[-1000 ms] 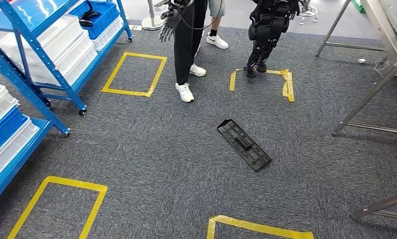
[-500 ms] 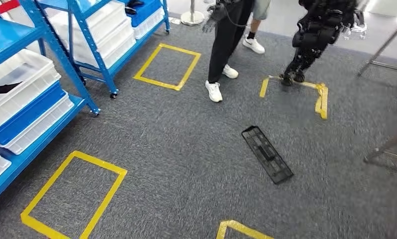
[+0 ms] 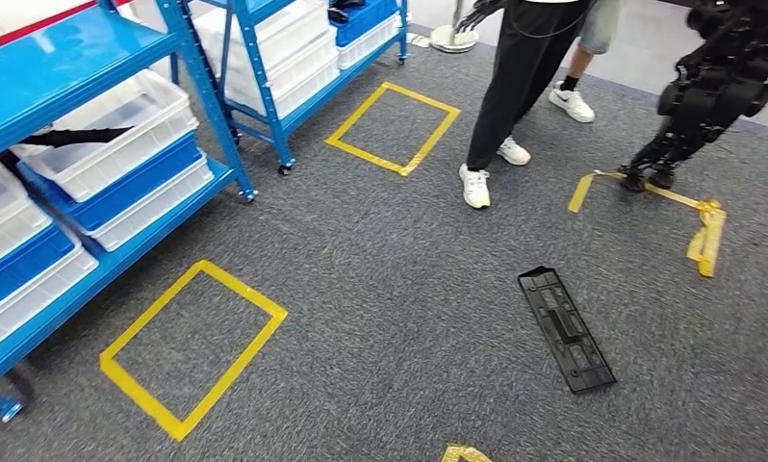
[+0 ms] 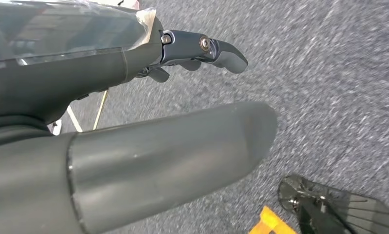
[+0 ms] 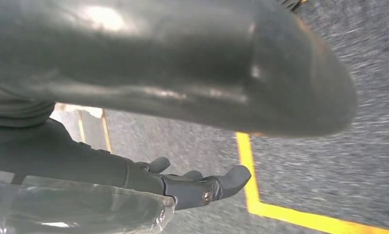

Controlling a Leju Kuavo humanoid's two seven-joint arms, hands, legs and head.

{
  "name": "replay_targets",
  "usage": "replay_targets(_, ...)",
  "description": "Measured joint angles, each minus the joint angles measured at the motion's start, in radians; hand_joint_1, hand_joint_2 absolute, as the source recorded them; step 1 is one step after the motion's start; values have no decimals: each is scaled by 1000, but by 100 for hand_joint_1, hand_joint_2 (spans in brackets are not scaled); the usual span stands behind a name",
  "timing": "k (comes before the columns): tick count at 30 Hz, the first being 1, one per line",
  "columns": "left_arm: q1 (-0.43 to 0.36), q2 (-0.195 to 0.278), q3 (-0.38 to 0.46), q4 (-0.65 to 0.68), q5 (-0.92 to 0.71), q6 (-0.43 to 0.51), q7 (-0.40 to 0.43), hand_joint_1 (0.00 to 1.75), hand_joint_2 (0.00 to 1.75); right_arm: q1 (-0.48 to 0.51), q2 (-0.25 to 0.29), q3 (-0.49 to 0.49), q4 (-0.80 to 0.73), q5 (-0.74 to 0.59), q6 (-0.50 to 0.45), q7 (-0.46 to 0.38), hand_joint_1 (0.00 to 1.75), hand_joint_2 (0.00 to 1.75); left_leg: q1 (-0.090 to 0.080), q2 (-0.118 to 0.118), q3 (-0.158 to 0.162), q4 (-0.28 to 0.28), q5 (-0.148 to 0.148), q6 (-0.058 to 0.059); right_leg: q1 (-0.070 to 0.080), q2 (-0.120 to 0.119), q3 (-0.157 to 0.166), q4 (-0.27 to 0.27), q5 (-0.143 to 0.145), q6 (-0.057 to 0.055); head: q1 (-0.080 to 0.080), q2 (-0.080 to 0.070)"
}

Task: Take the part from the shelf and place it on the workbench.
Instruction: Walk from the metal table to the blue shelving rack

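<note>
A blue shelf [image 3: 82,53] with white and blue bins stands at the left of the head view. A thin black part [image 3: 77,136] pokes out of a white bin [image 3: 120,130] on it. A long flat black part [image 3: 565,328] lies on the grey carpet, right of centre. My left hand [image 4: 75,83] hangs over the carpet, its fingers [image 4: 207,48] stretched out and apart from the thumb, holding nothing. My right hand [image 5: 75,151] hangs the same way, its fingers [image 5: 207,187] apart and holding nothing.
A person in black trousers and white shoes [image 3: 515,87] stands ahead, beside a dark humanoid robot [image 3: 717,87]. Yellow tape rectangles [image 3: 192,351] [image 3: 392,128] mark the carpet before each shelf. A second blue shelf on wheels [image 3: 294,58] stands farther back.
The camera has turned left: the whole scene has shifted right, and the near shelf with its bins has come more fully into view. The black part on the floor has kept its place.
</note>
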Motion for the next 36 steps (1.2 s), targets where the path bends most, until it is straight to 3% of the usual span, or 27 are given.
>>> replay_targets(2,-2,-1,0,0,0,0,1,0,0,2,0,0,0,0,-2,0,0,0,1,66,-60,124,-68,-7,3,-31,0,-1,-1,-15,-7,0)
replay_targets(4,-1,-2,-1,0,-1,0,2,0,0,5,0,0,0,0,-4,0,0,0,5,87,-114,234,-107,-13,8,-64,-1,-1,-3,-20,-8,0)
replay_targets(5,0,-2,-2,0,-2,0,2,0,0,5,0,0,0,0,-5,0,0,0,7,91,-117,240,-99,-15,9,-78,0,-1,-5,-20,-8,0)
replay_targets(7,1,-2,-4,0,-4,0,3,0,0,3,0,0,0,0,-6,0,0,0,9,111,-64,143,-41,-14,9,-103,3,-1,-8,-18,-8,0)
replay_targets(9,-2,-2,-5,0,-5,0,3,0,0,2,1,0,0,-1,-6,0,0,0,4,153,9,11,5,-7,14,-123,8,-1,-14,-11,-8,0)
replay_targets(11,-6,-1,-6,0,-5,0,3,0,0,0,1,0,0,-1,-6,0,0,0,-4,167,34,-38,13,4,21,-144,14,-1,-19,0,-7,0)
replay_targets(13,-4,-2,-7,0,-6,0,3,0,0,-5,2,0,0,-1,-7,1,0,0,-6,142,33,-44,18,17,21,-156,20,-2,-23,11,-7,0)
replay_targets(15,-3,-3,-9,0,-6,0,3,0,0,-7,2,0,0,-1,-8,1,0,0,-1,119,37,-54,27,32,17,-111,7,35,-47,16,-7,0)
replay_targets(17,-5,-3,-11,0,-7,0,4,0,0,-3,3,0,1,-1,-9,2,0,0,3,95,36,-58,32,40,14,-50,-49,155,-103,9,-5,0)
replay_targets(19,-5,-4,-12,0,-7,0,5,0,0,3,2,0,1,-2,-11,3,0,0,3,66,34,-57,32,41,14,-33,-114,283,-146,9,-5,0)
replay_targets(20,-4,-4,-13,0,-6,0,6,0,0,5,2,0,1,-1,-11,3,0,0,3,50,34,-57,33,41,13,-30,-125,299,-144,16,-5,0)
replay_targets(21,-2,-5,-13,0,-6,0,7,0,0,6,2,0,1,-1,-11,3,0,0,4,35,36,-56,33,40,11,-28,-116,273,-124,27,-5,0)
replay_targets(22,-1,-5,-13,0,-5,0,8,0,0,6,1,0,1,0,-10,2,0,0,5,20,38,-55,32,38,7,-20,-89,210,-91,39,-5,0)
replay_targets(23,-1,-5,-13,0,-4,0,8,0,0,6,1,0,1,0,-9,1,0,0,6,5,39,-54,32,34,1,0,-55,132,-58,50,-5,0)
replay_targets(24,-1,-5,-13,0,-3,0,8,0,0,6,1,0,1,1,-7,0,0,0,5,-8,37,-50,30,28,-2,20,-29,69,-34,52,-5,0)
replay_targets(26,0,-4,-13,0,-2,0,8,0,0,5,1,0,1,2,-5,-1,0,0,3,-30,30,-45,30,16,-3,40,-6,14,-17,39,-7,0)
replay_targets(28,5,-3,-13,1,-1,0,9,0,0,5,1,0,1,2,-4,-1,0,0,5,-44,24,-45,33,5,-1,18,-3,15,-14,17,-9,0)
replay_targets(30,8,-3,-13,1,3,1,9,0,0,4,0,0,1,3,-1,-2,0,0,4,-7,10,-19,15,-3,-3,-5,-1,13,-9,2,-12,0)
replay_targets(32,6,-3,-13,2,6,1,8,0,0,6,-1,0,1,4,3,-6,0,0,3,60,-38,84,-45,-8,1,-31,-1,12,-9,-12,-18,0)
replay_targets(33,4,-4,-13,2,7,1,8,0,0,8,-2,0,1,5,5,-7,0,0,4,78,-72,154,-79,-10,5,-47,-1,12,-11,-17,-21,0)
replay_targets(34,4,-4,-13,1,9,1,7,0,0,9,-2,0,1,5,6,-8,0,0,5,87,-101,213,-100,-11,8,-63,-2,12,-12,-20,-21,0)
replay_targets(35,4,-4,-13,1,11,1,5,0,0,10,-3,1,1,6,7,-9,0,0,5,90,-115,242,-104,-11,11,-78,-2,12,-13,-22,-21,0)
replay_targets(36,5,-4,-13,1,12,1,3,0,0,9,-4,1,1,7,8,-11,0,0,5,93,-109,233,-89,-9,13,-91,-1,12,-15,-24,-21,0)
